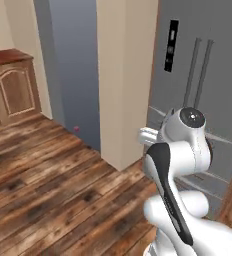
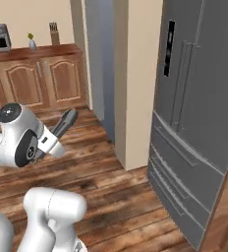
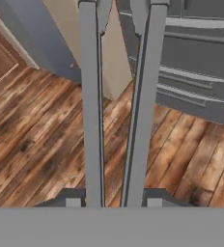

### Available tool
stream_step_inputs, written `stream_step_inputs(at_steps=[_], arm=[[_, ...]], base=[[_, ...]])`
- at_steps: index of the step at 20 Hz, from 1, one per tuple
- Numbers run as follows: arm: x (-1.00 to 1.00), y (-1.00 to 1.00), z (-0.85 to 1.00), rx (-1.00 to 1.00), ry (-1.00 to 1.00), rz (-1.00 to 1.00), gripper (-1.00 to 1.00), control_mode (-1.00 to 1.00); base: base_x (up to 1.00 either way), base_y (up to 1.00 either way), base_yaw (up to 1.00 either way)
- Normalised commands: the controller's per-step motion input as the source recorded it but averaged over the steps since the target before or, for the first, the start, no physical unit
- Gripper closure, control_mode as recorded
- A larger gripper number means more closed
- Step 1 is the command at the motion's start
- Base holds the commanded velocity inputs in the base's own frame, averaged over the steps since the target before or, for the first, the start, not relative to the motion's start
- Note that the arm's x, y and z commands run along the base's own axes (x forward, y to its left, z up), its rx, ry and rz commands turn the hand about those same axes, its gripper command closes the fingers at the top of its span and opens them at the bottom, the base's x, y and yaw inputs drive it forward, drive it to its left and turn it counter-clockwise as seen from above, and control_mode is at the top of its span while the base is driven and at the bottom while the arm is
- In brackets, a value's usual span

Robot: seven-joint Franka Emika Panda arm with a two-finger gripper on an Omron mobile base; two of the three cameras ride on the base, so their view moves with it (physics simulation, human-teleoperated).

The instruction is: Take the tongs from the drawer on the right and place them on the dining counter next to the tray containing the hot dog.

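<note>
Left base view: arm (image 1: 180,165) stood before a grey refrigerator (image 1: 208,90); a beige wall column (image 1: 123,75) and wood floor (image 1: 48,190) lay to its left.
Right base view: additionally showed wooden cabinets (image 2: 42,81) bearing a knife block (image 2: 53,33).
Hand view: the tongs (image 3: 116,106) ran up from the gripper (image 3: 114,200), two grey arms side by side, above the floor.
Claw: partly open, its fingertips (image 3: 73,200) clamped against the tongs' arms.
</note>
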Motion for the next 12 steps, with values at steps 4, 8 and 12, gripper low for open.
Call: stream_step_inputs(at_steps=[4,8,12], arm=[[0.0,0.0,0.0,0.0,0.0,0.0,1.0,1.0],[0.0,0.0,0.0,0.0,0.0,0.0,1.0,1.0],[0.0,0.0,0.0,0.0,0.0,0.0,1.0,1.0]], base=[[0.01,0.52,0.77],[0.12,0.62,0.7],[0.36,0.61,0.65]])
